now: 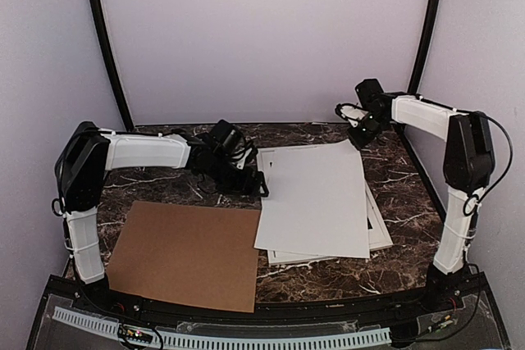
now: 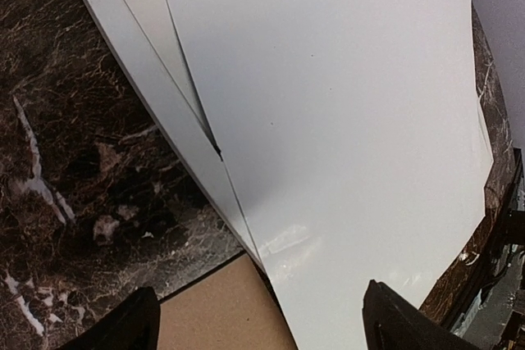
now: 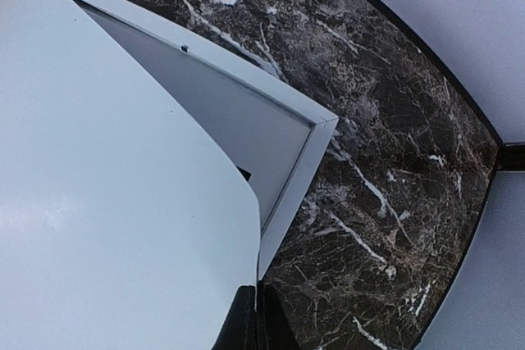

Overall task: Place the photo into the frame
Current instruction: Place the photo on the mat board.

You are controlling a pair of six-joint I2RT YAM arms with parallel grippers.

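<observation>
While the photo (image 1: 316,198) shows only a plain white glossy face, I judge it to be lying print side down across the frame (image 3: 324,133), right of centre in the top view and skewed against the rails; the frame's corner sticks out beyond it on the marble table (image 1: 410,178). The right gripper (image 3: 256,317), at the upper right of the top view, is pinched narrow on the photo's far corner, which curls up off the frame; the left gripper (image 2: 256,321) hovers spread wide and empty over the photo's upper left edge, with the brown cardboard (image 1: 184,252) just beside it at lower left. The step in hand looks like squaring the sheet; it should go best if the pinched corner is dragged slowly and kept low so the paper does not crease, while the left fingers press down lightly to pivot the sheet until its edges run parallel inside the rails.
</observation>
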